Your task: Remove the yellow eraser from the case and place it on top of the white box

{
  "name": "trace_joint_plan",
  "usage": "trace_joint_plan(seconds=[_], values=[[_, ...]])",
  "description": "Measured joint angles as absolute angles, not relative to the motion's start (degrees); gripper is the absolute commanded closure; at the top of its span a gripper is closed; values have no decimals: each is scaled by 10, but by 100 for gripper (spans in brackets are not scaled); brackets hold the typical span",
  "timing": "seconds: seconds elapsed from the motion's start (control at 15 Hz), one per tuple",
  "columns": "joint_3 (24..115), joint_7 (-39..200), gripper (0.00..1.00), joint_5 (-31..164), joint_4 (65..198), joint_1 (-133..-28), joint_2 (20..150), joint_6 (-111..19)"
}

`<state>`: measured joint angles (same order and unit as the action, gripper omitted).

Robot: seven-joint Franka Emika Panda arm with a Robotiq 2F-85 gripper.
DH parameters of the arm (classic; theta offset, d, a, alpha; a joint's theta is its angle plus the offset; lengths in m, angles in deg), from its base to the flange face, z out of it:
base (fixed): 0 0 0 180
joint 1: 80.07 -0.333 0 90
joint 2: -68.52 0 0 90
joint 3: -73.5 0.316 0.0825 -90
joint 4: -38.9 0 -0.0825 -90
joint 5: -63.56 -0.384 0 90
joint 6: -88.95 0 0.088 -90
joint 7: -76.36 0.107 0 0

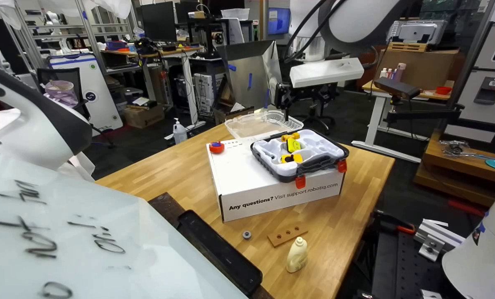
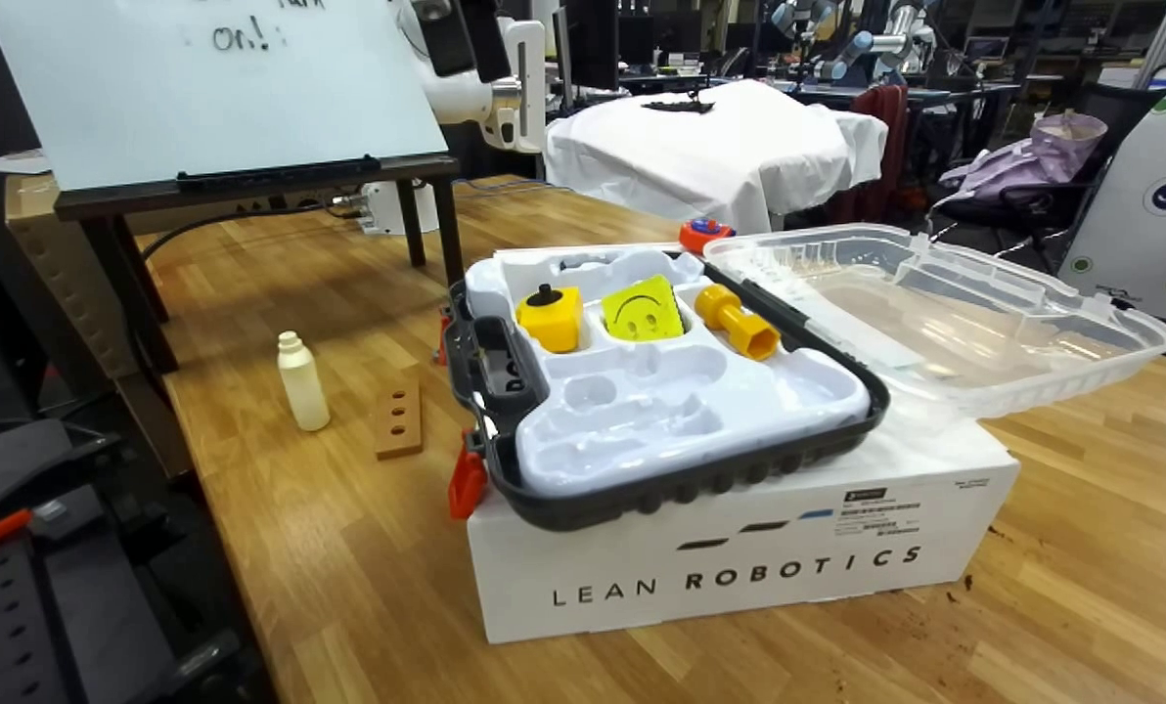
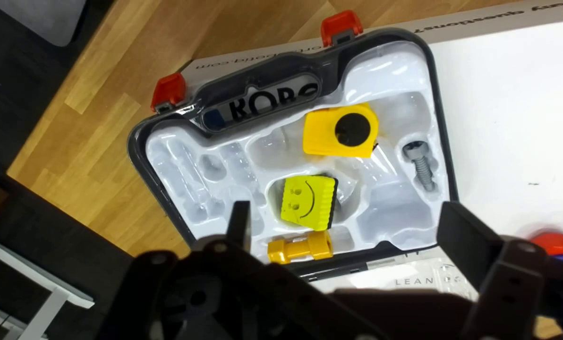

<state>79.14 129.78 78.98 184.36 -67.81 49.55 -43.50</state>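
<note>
The yellow eraser (image 1: pixel 293 145) is a bright yellow-green block with a smiley face. It sits tilted in a pocket of the case, also in an exterior view (image 2: pixel 644 310) and the wrist view (image 3: pixel 308 202). The case (image 1: pixel 320 145) is open and black-rimmed with a pale moulded insert (image 2: pixel 603 430); the wrist view shows it too (image 3: pixel 395 75). It lies on the white box (image 1: pixel 239 170), whose printed side shows in an exterior view (image 2: pixel 632 548) and bare top in the wrist view (image 3: pixel 508 118). My gripper (image 3: pixel 346 222) is wide open and empty above the case, apart from the eraser.
A yellow tape measure (image 3: pixel 326 132), yellow bolt (image 3: pixel 298 249) and grey screw (image 3: pixel 422 165) share the case. The clear lid (image 2: pixel 964 303) is folded back. A red object (image 1: pixel 216 147) is on the box. A cream bottle (image 1: pixel 297 255) and wooden strip (image 1: pixel 287 235) stand in front.
</note>
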Motion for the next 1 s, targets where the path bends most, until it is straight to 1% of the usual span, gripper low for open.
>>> trace_joint_plan(seconds=[0.47,1.0], values=[[754,1292,0,779,1799,-683,614,-436],[751,1293,0,778,1788,-688,625,-435]])
